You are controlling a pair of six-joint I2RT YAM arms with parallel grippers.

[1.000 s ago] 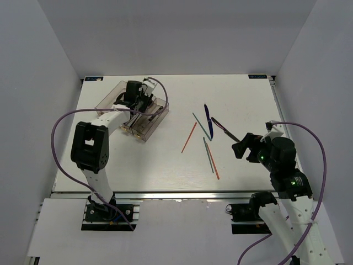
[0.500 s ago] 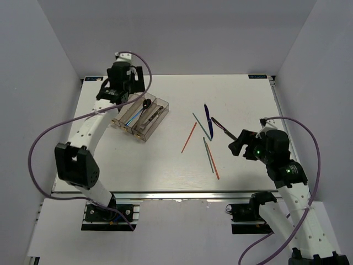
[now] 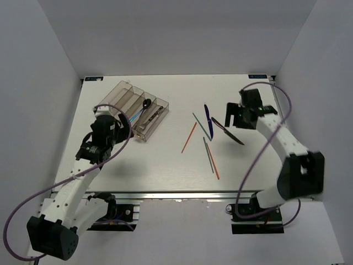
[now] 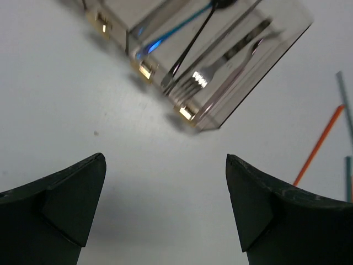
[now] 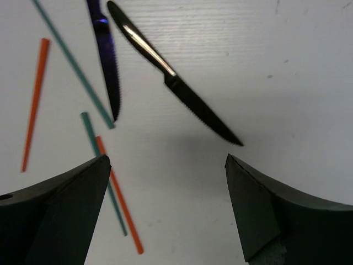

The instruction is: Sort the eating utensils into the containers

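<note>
The left fingers (image 4: 55,204) stand wide apart and empty just near of the tray (image 3: 122,91), which holds a silver fork (image 4: 231,58) and a dark spoon (image 3: 146,104). Well right of the tray, the right fingers (image 5: 49,204) hang spread above the dark knife (image 5: 171,77), blue knife (image 5: 107,66) and chopsticks (image 5: 74,66) lying on the table (image 3: 165,160).

Smoky-brown tray (image 3: 118,93), blue knife (image 5: 106,61), black knife (image 5: 182,91), orange chopsticks (image 5: 34,105) and teal chopsticks (image 5: 74,66) lie on a white table (image 3: 154,165).

Left gripper (image 3: 117,120) is out of the tray (image 3: 122,93) now, backed off to its near side, jaws wide and empty. A dark spoon (image 3: 145,105) shows in the tray. Right gripper (image 3: 234,118) swings farther up the table, well right of the tray, over the dark knife (image 3: 226,130).
</note>
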